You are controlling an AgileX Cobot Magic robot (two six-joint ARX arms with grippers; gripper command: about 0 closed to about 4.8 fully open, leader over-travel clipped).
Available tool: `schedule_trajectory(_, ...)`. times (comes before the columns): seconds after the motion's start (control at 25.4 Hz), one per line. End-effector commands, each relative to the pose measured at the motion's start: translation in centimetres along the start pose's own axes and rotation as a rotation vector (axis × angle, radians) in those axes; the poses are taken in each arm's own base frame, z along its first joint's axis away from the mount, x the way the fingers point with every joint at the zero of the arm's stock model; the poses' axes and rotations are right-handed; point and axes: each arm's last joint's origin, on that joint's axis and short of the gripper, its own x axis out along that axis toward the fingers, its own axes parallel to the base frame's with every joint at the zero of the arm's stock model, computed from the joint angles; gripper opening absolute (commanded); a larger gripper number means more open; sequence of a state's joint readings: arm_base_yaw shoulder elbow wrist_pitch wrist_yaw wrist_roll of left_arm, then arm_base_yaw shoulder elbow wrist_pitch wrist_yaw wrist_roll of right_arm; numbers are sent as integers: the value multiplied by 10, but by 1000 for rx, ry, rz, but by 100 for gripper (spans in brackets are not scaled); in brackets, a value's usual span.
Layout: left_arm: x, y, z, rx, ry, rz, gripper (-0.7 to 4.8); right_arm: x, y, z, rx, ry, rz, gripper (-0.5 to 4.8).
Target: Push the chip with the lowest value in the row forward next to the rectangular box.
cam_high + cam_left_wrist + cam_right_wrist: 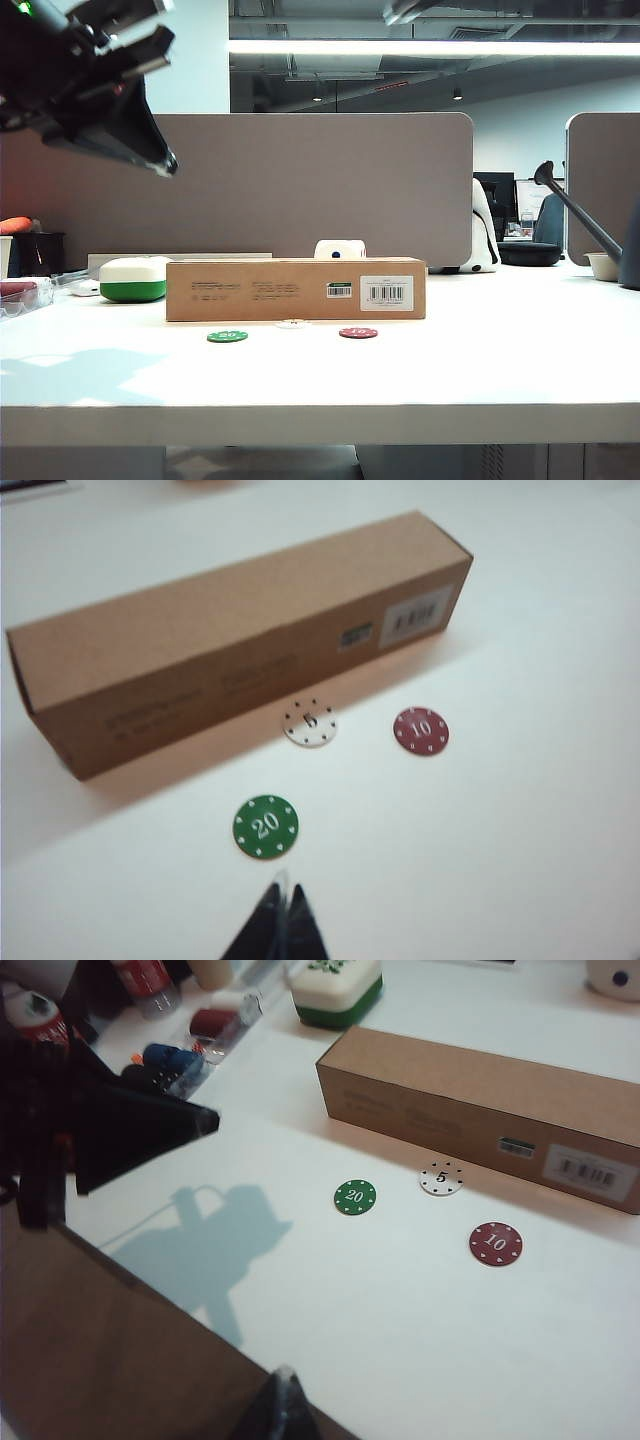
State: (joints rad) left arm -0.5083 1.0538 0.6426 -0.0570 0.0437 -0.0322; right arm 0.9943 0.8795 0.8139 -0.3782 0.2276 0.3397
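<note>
Left wrist view: we find white chip (310, 723) already beside rectangular box (230, 630), ahead of green chip (265, 826) and dark red chip (421, 730), so the push looks done. Left gripper (283, 920) hangs closed short of the box; right gripper (283, 1400) likewise closed, farther back.

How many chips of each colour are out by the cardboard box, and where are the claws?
Green chip, marked 20: 1
White chip, marked 5: 1
Dark red chip, marked 10: 1
Total: 3

Left claw hovers shut near the green chip. Right claw, also shut, hangs farther back from the box.
</note>
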Motion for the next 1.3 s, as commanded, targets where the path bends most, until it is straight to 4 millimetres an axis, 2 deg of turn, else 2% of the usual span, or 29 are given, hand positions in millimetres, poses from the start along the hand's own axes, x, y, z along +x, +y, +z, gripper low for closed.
schedule_trajectory(0.04, -11, -1, 7, 0, -62, -3, -5, -10, 2, -14, -9, -42, 39, -6)
schedule_trajectory(0.16, -29, -2, 15, 4, -138, -7, -5, -18, -2, -29, -9, -18, 94, -6)
schedule_trajectory(0.35, -67, -3, 26, 10, -296, -10, -5, -20, -2, -30, -16, -4, 99, -6)
schedule_trajectory(0.55, -109, 13, 31, -7, -460, 85, -5, -19, -2, -30, -17, -3, 97, -6)
schedule_trajectory(0.83, -148, 21, 29, -6, -606, 215, -5, -19, -2, -30, -17, -4, 95, -6)
schedule_trajectory(0.99, -177, 18, 20, 1, -690, 293, -5, -19, -2, -30, -17, -4, 95, -6)
schedule_trajectory(1.03, -186, 16, 15, 48, -697, 345, -5, -19, -2, -30, -17, -4, 95, -6)
schedule_trajectory(1.14, -193, 15, 1, 115, -667, 472, -5, -19, -2, -30, -17, -4, 95, -6)
schedule_trajectory(1.22, -184, 18, -14, 122, -637, 506, -5, -19, -2, -30, -17, -4, 95, -6)
schedule_trajectory(1.3, -162, 26, -37, 96, -592, 519, -5, -19, -2, -30, -17, -4, 95, -6)
